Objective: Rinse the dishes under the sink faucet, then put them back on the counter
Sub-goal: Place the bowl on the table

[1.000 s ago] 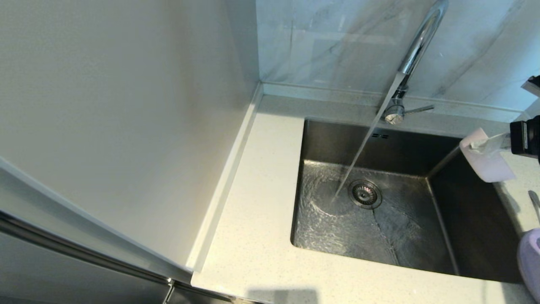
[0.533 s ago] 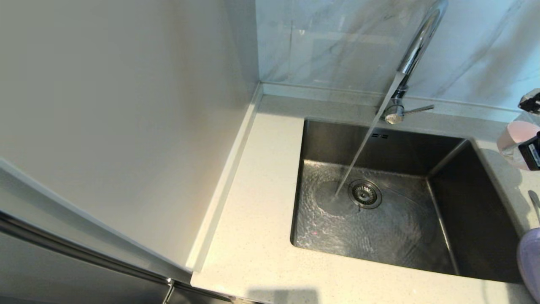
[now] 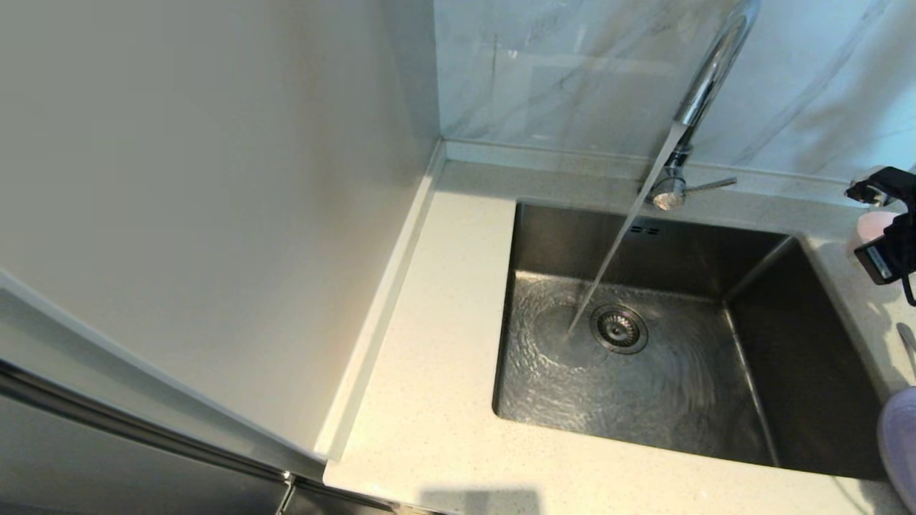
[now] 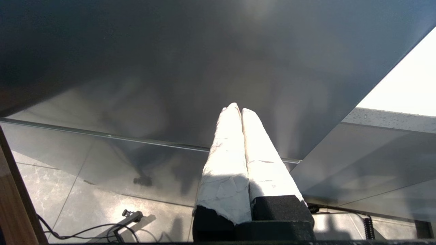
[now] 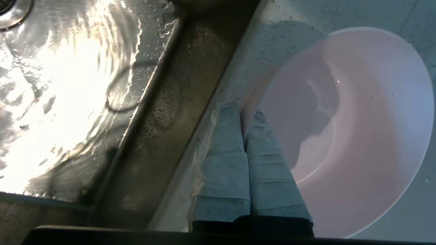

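Right gripper (image 5: 242,110): my taped fingers pinch the near rim of the pale pink bowl (image 5: 344,129), one finger inside the wall, one outside, over the counter (image 5: 344,15) just right of the sink (image 3: 637,372).
Left gripper (image 4: 238,110): parked off to the side by a dark cabinet panel, fingers pressed together on nothing.
Bowl, position: at the head view's right edge, low over the worktop; I cannot tell whether its base touches the stone.
Bowl, handling: looks light, thin-walled and stiff, likely plastic; droplets shine on it, so I judge the rim slippery and a single pinch liable to let it swing.
Hold point: the rim, where I already have it; deeper onto the wall would steady it.
Plate (image 3: 900,443): lilac, only an edge showing at the lower right corner, on the counter near the sink.
Spoon (image 3: 907,343): a sliver of metal at the right edge, between bowl and plate.
Faucet (image 3: 705,86): running, its stream landing just left of the drain strainer (image 3: 619,329).
Edges: the sink's right lip runs just beside my fingers; a bowl set too close could tip into the basin.
Open room: the counter strip right of the sink is narrow and shared with plate and spoon; the broad stretch left of the sink lies well apart.
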`<state>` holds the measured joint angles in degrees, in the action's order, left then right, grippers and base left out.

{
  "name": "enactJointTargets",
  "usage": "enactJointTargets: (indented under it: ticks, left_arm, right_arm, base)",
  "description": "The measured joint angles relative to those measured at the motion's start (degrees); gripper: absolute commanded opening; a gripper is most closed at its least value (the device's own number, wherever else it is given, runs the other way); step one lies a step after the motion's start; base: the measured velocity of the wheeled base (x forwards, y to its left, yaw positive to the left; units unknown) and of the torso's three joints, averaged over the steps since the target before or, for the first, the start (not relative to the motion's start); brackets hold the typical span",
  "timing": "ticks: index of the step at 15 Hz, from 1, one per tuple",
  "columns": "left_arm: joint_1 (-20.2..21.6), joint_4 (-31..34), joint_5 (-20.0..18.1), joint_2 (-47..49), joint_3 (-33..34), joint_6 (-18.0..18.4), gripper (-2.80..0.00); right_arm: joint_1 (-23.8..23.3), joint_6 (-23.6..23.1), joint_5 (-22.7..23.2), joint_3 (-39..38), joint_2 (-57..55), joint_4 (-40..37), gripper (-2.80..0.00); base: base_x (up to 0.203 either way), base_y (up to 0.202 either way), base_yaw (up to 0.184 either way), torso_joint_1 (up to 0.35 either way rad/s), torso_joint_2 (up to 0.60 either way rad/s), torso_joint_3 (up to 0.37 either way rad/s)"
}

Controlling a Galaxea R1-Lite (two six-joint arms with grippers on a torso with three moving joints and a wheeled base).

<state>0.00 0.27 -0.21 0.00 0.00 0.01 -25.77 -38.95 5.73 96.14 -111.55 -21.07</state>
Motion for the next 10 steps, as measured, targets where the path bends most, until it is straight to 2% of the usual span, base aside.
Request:
enactJointTargets:
  ticks: [10]
  left_arm:
    - [0.00,-0.02,0.00,0.00,0.00,0.01,-2.80]
  right_arm:
    - [0.06,0.96,-1.48,4.40,-6.13,3.88,-2.80]
  base:
    - [0.000,0.000,0.000,0.000,0.00,0.000]
